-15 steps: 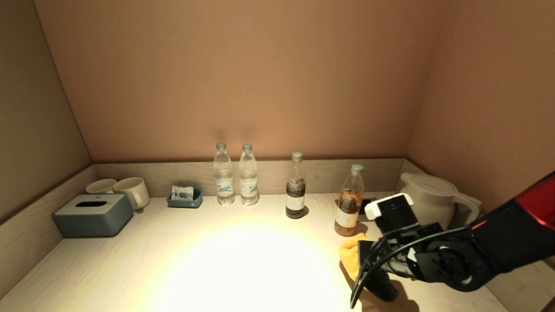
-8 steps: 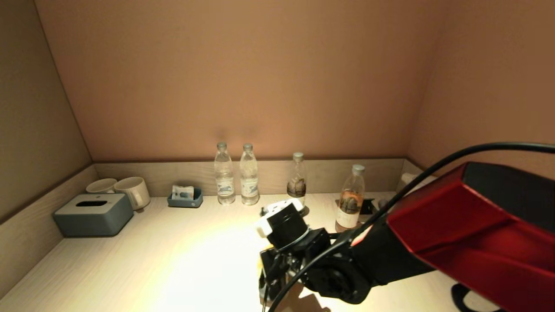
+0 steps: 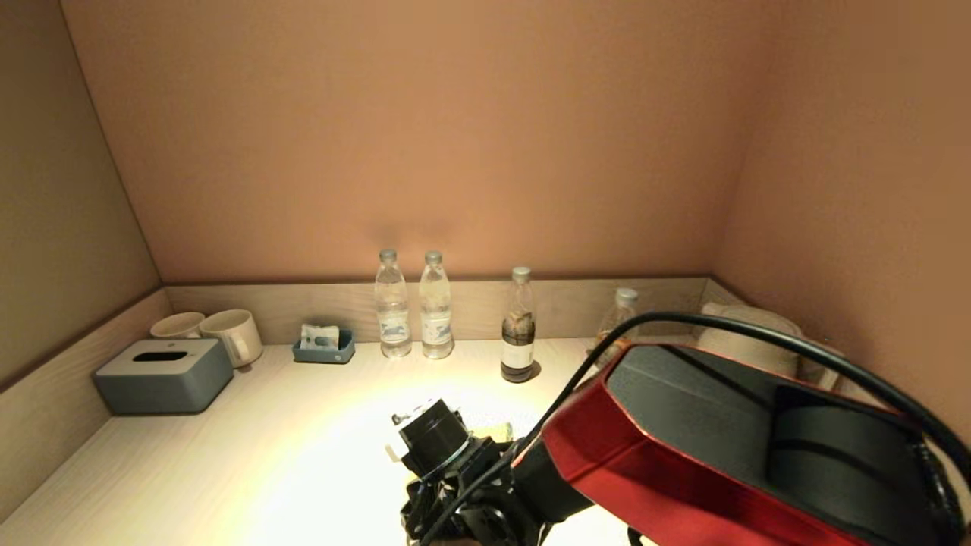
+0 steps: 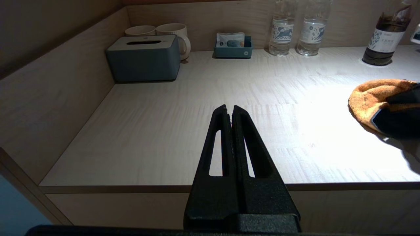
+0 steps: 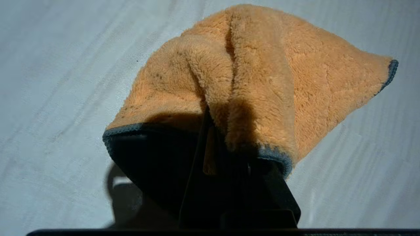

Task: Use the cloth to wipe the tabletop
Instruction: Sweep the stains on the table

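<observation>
Lying bunched on the tabletop (image 4: 203, 98), the cloth (image 5: 249, 82) is orange with a dark grey edge, clamped in the right gripper (image 5: 213, 131), whose fingers are pinched on a fold of it. Taking the dark tea bottle (image 3: 519, 327) as landmark: cloth sits in front of it, toward the robot, in the bright pool of light near the table's front middle. In the head view the gripper and the red right arm (image 3: 683, 455) cover almost all of the cloth.

Left gripper (image 4: 229, 109) hangs off the front edge of the tabletop, well to the left of the cloth, fingers pressed together, holding nothing.

Just left of the tea bottle, two clear water bottles (image 3: 413, 307) stand side by side against the rear rim. Further left along the same rim: a small blue tray (image 3: 324, 349) with a packet in it, then two white mugs (image 3: 220, 334), then a grey-blue tissue box (image 3: 163, 375) in front of the mugs. Right of the tea bottle, a second bottle (image 3: 623, 303) and a white kettle (image 3: 747, 326) are half hidden behind the arm.
</observation>
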Robot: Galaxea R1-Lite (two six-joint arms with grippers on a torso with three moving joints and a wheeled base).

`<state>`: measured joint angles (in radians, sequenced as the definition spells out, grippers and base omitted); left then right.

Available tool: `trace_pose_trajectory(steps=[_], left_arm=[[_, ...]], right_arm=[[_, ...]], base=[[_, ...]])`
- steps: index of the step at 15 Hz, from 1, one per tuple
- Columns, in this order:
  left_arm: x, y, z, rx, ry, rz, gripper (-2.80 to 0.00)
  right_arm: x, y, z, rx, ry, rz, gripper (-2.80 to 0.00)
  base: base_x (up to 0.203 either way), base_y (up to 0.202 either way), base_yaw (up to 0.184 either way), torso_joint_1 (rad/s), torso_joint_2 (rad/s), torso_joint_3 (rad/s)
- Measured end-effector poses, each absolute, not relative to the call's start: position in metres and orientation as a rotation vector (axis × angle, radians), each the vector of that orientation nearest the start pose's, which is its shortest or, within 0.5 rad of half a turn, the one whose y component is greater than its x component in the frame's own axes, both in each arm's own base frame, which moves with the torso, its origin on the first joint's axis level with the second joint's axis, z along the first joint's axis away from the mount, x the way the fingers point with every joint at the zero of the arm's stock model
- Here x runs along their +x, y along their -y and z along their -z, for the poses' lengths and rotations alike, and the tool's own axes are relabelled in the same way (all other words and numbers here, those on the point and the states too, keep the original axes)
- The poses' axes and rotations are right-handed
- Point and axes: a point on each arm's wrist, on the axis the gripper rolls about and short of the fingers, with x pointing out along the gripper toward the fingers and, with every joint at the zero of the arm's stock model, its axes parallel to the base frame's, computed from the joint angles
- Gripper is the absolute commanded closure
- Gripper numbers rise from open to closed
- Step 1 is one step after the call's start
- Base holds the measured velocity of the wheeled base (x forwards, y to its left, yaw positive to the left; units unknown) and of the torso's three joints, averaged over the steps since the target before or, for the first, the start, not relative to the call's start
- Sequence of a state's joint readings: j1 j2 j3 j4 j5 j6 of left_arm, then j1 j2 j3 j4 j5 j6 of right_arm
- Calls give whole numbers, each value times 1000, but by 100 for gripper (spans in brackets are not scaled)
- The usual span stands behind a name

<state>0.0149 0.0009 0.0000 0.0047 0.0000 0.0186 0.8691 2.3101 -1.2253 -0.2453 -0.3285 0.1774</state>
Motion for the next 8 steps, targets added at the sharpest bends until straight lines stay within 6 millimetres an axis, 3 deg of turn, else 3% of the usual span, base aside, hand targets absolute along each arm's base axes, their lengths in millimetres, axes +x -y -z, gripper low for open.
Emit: trace_pose_trajectory(steps=[5, 8], left_arm=[[-23, 0, -75, 18, -6, -15, 0], [-23, 0, -75, 18, -6, -15, 0]], right_arm=[[270, -302, -1, -372, -819, -393, 0], [268, -276, 2, -404, -854, -298, 0]], base=[[0, 0, 0, 0, 0, 0], [0, 0, 0, 0, 0, 0]])
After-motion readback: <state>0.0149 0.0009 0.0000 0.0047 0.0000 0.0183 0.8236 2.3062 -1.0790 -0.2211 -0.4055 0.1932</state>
